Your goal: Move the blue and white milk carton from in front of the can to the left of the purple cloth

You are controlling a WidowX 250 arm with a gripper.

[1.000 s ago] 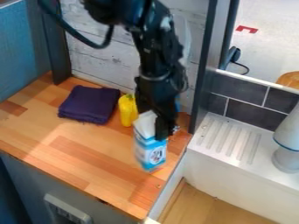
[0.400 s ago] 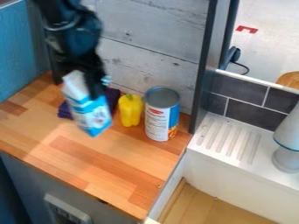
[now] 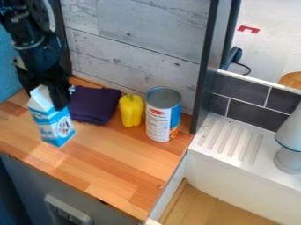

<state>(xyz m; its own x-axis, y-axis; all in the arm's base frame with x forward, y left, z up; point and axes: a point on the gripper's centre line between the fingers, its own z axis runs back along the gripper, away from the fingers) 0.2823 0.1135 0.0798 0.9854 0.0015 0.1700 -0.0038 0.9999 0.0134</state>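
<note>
At the left of the camera view, the gripper [image 3: 49,94] hangs over the wooden counter, shut on the top of a blue and white carton [image 3: 54,124]. The carton is close to upright; whether its base touches the counter I cannot tell. Just right of the gripper lies a folded dark purple cloth [image 3: 94,104]. A yellow bell pepper [image 3: 131,110] stands beside the cloth, and right of it is a can [image 3: 163,115] with a white and blue label.
The wooden counter [image 3: 111,158] ends at a dark post [image 3: 206,74] on the right. Beyond it are a white sink with a ridged drainboard [image 3: 230,139] and a grey-white object [image 3: 290,145]. A whitewashed plank wall [image 3: 135,48] runs behind the counter.
The gripper has carried the carton from the counter's right side to its left, uncovering the can. Since the last earlier frame, the carton has shifted left and slightly down, and become more upright.
</note>
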